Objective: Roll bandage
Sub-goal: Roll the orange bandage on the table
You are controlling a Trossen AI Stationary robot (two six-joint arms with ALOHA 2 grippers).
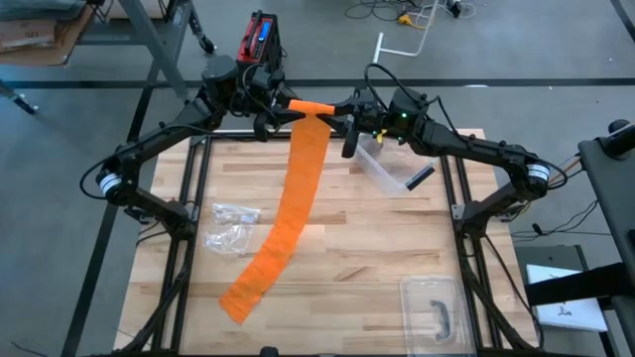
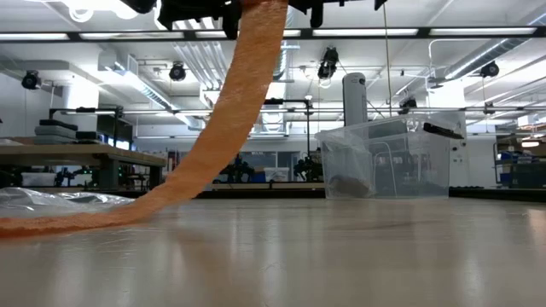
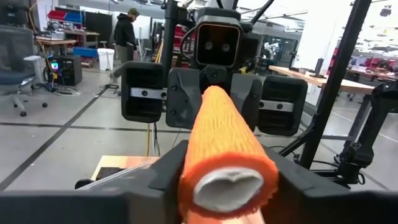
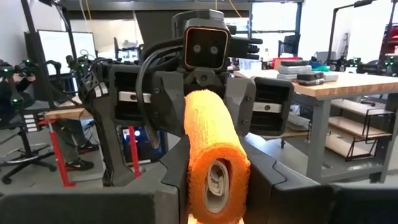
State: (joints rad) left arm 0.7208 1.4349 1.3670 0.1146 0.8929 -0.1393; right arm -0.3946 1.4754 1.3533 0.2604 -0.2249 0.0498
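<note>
An orange bandage is partly wound into a roll (image 1: 311,105) that is held level, high over the table's far edge, between my two grippers. Its loose strip (image 1: 298,188) hangs from the roll and slants down toward the near left. The strip's free end (image 1: 241,293) lies flat on the wooden table (image 1: 377,258). My left gripper (image 1: 287,107) is shut on the roll's left end. Facing it, my right gripper (image 1: 337,110) is shut on the right end. In the low view the strip (image 2: 230,111) comes down from above and both grippers are mostly cut off. My left gripper pinches the roll's left end (image 3: 227,163) between its two fingers (image 3: 166,167), one on either side. The fingers come in level from the table's left and lie along the roll. The roll hangs level, clear of the table, and the strip hangs slack below it. My right gripper pinches the roll's right end (image 4: 216,155) between its two fingers (image 4: 175,163). The fingers come in level from the table's right and lie along the roll, pointing at the left gripper. This end is also lifted clear, with the white core showing in the roll's end face.
A clear plastic box (image 1: 385,165) stands at the far right, just under my right arm, also in the low view (image 2: 388,162). A crumpled clear wrapper (image 1: 230,226) lies at the left. A clear lid with a dark piece (image 1: 434,308) sits at the near right.
</note>
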